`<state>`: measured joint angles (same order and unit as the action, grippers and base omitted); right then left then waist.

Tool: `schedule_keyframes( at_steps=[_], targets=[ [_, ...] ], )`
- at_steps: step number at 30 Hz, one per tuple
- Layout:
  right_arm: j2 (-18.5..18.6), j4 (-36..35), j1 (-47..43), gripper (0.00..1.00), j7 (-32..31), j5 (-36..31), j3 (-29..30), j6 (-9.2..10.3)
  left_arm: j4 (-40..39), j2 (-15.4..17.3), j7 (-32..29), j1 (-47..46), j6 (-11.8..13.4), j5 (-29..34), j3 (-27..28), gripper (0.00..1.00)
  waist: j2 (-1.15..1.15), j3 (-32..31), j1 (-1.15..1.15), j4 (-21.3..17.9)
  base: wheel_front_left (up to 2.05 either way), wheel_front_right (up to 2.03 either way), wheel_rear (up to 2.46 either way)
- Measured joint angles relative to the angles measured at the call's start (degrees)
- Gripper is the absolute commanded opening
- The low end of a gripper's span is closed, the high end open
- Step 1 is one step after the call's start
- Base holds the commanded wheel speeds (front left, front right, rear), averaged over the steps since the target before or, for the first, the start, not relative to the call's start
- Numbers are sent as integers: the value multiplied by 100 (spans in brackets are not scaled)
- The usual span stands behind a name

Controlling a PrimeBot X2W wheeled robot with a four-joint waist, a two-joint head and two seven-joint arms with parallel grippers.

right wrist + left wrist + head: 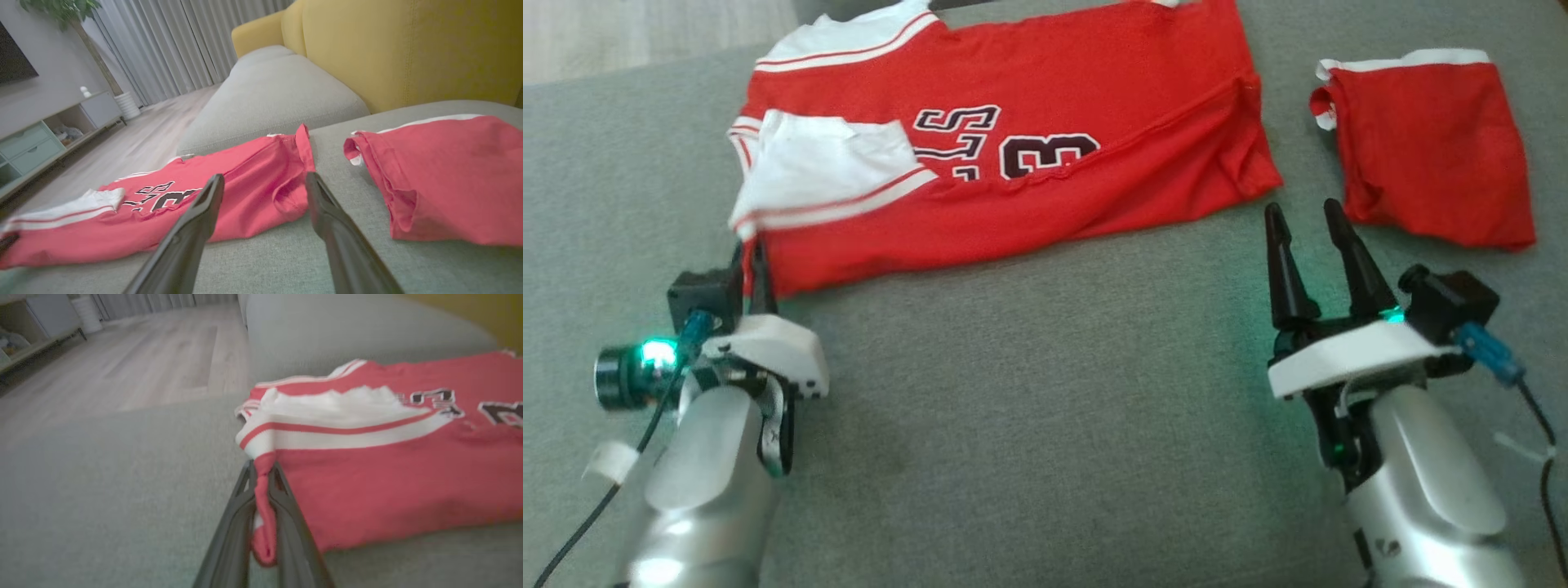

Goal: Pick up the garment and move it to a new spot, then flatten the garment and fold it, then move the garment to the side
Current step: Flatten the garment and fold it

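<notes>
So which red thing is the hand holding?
The jersey with numbers: the left hand pinches its corner. The plain garment near the right hand lies free.

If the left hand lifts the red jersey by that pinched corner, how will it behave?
Probably floppy: the jersey lies creased, and its corner bunches in the shut left hand. Likely light and thin, so it should drape and trail over the grey cushion rather than rise flat.

One red jersey (pixel 1094 98), one smaller red garment (pixel 1429 155), one grey sofa (pixel 1045 392).
</notes>
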<state>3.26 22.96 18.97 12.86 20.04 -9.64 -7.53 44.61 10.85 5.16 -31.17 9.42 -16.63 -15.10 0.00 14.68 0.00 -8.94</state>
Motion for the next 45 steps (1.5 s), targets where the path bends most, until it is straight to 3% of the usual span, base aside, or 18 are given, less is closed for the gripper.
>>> schedule_keyframes(
  at_steps=[6,12,17,22,28,33,34,35,36,45],
  targets=[
    [0,466,475,100,-609,-141,348,0,-736,-27,781,-88,-145,7,-12,0,0,-33,0,173,0,0,0],
    [3,1592,1235,100,-1282,-148,839,0,-1336,-75,912,-169,-299,164,-180,0,0,9,0,347,0,0,0],
    [3,2564,1835,100,-1348,-468,977,0,-1571,-158,914,-168,-441,303,-402,0,0,77,0,521,0,0,0],
    [1,3300,2251,100,-1269,-1334,1150,0,-1600,-260,928,-168,-491,318,-547,0,0,181,0,688,0,0,0],
    [8,3806,2563,100,-1262,-2453,2234,0,-1589,-275,928,-171,-498,318,-572,0,0,289,0,841,0,0,0],
    [9,4079,2732,100,-1200,-2666,2616,0,-1541,-276,928,-180,-538,318,-571,0,0,293,0,883,0,0,0],
    [13,4179,2772,81,-1171,-2655,2619,0,-1511,-276,929,-182,-538,318,-570,0,0,279,0,877,0,0,0],
    [14,4290,2818,28,-1137,-2629,2611,0,-1479,-275,929,-182,-538,316,-569,0,0,263,0,866,0,0,0],
    [19,4414,2865,0,-1091,-2566,2566,0,-1432,-270,929,-182,-538,316,-565,0,0,243,0,854,0,0,0],
    [13,5023,2875,0,-508,-2092,2191,0,-766,-149,795,19,-532,229,-515,0,0,-142,0,682,0,0,0]
  ],
)
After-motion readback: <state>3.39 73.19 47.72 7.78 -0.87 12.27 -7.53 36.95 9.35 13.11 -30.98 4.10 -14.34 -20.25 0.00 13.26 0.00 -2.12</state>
